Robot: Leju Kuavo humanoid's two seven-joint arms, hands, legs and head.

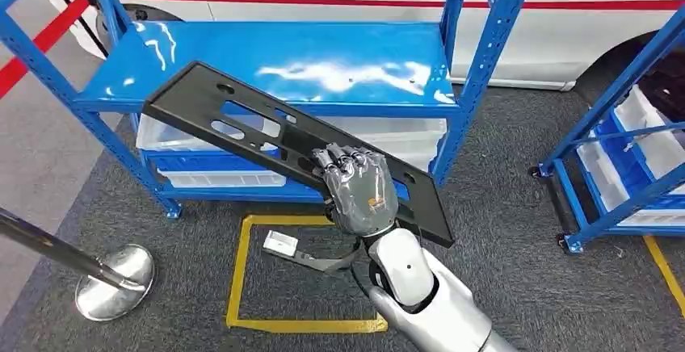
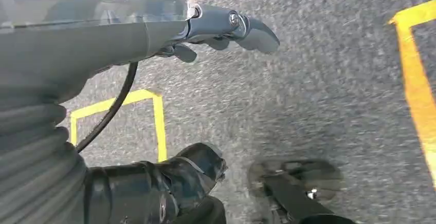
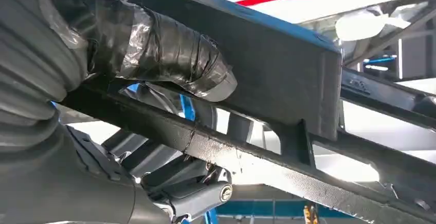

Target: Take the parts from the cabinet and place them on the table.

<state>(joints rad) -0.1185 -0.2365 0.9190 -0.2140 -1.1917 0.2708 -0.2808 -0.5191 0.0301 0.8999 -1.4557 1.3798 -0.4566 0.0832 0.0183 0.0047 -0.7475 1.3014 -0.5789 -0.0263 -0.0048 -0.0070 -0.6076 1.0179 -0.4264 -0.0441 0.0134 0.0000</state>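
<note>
A long flat black part with several cut-outs is lifted at a slant in front of the blue cabinet. Its far end hangs over the top shelf. My right hand grips it near the lower end, fingers curled over the top face. From the right wrist, the black part crosses the picture with my taped thumb pressed against it and fingers underneath. My left hand hangs over the grey carpet with fingers loosely extended, holding nothing.
White bins sit on the cabinet's lower shelves. A second blue rack with bins stands at the right. A chrome stanchion base stands at the left. A yellow taped square marks the carpet.
</note>
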